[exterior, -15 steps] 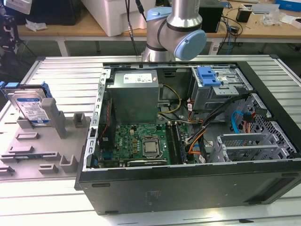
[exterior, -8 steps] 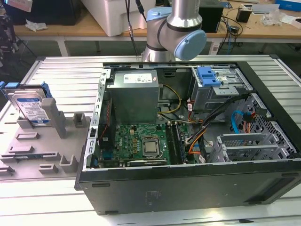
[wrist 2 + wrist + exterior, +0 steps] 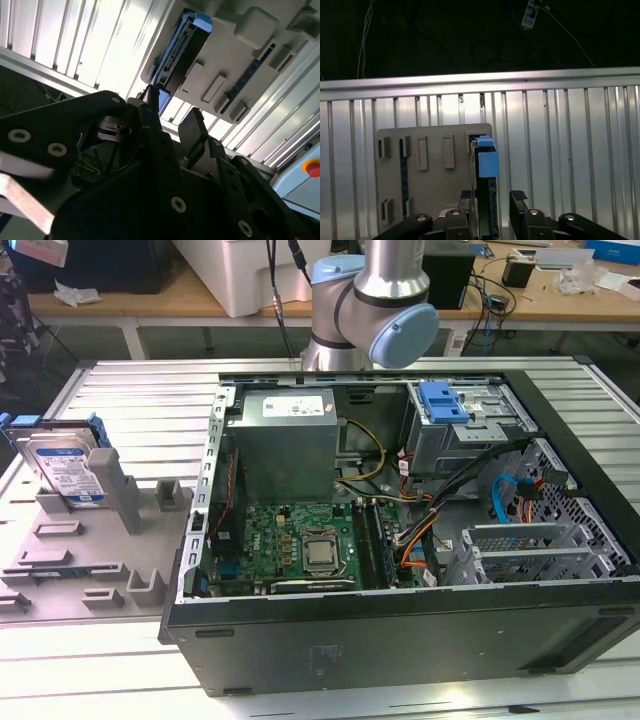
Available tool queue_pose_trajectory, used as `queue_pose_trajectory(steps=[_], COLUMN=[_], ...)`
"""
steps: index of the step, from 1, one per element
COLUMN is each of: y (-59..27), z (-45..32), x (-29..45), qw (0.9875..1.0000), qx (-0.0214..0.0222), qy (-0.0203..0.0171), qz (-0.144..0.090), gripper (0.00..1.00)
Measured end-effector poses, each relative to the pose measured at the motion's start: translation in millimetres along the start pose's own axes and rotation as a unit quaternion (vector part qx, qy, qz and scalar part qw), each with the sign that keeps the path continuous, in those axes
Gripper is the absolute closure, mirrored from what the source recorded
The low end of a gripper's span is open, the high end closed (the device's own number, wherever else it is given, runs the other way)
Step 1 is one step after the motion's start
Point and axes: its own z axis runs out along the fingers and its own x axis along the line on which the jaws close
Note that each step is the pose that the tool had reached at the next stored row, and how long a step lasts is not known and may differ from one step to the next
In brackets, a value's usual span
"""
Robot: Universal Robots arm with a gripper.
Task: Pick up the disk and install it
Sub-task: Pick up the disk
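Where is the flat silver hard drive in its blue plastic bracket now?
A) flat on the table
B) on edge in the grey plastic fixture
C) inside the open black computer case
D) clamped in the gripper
B: the silver, blue-bracketed disk stands on edge in the grey plastic fixture at the exterior view's left; the open gripper holds nothing.

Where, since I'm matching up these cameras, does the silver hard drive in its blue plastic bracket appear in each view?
Exterior view: the silver blue-bracketed hard drive stands upright at the exterior view's left.
Second wrist view: edge-on, beyond the black pincer.
First wrist view: edge-on, lined up with the open pincer's gap.
Shared landmark: the grey plastic holder tray holding it.
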Motion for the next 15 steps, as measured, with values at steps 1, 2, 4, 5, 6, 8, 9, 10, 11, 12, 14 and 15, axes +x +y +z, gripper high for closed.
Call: queue_pose_trajectory(steps=[1,2,4,5,6,8,9,10,11,12,14,15], y=[1.3,2.5,5.3,6.8,8.9,12.6,14.0,14.8,15.1,15.1,15.2,15.2], z=[0.9,1.6,3.3,4.2,5.4,7.4,8.2,8.8,9.1,9.2,9.3,9.4], x=[-2.3,-4.2,-8.3,-10.2,-12.4,-14.6,-14.8,-14.7,-14.6,-14.5,-14.5,-14.3], qw=[1.0,1.0,1.0,1.0,1.0,1.0,1.0,1.0,1.0,1.0,1.0,1.0], qx=[0.0,0.0001,0.0002,0.0003,0.0003,0.0003,0.0003,0.0003,0.0003,0.0002,0.0003,0.0003], qy=[0.0005,0.0008,0.0013,0.0016,0.0021,0.0032,0.0036,0.0041,0.0047,0.005,0.0059,0.0062], qz=[0.0,0.0,0.0,0.0,0.0,-0.001,-0.003,-0.004,-0.006,-0.007,-0.007,-0.008], gripper=[0.56,0.56,0.56,0.56,0.56,0.56,0.56,0.56,0.56,0.56,0.56,0.56])
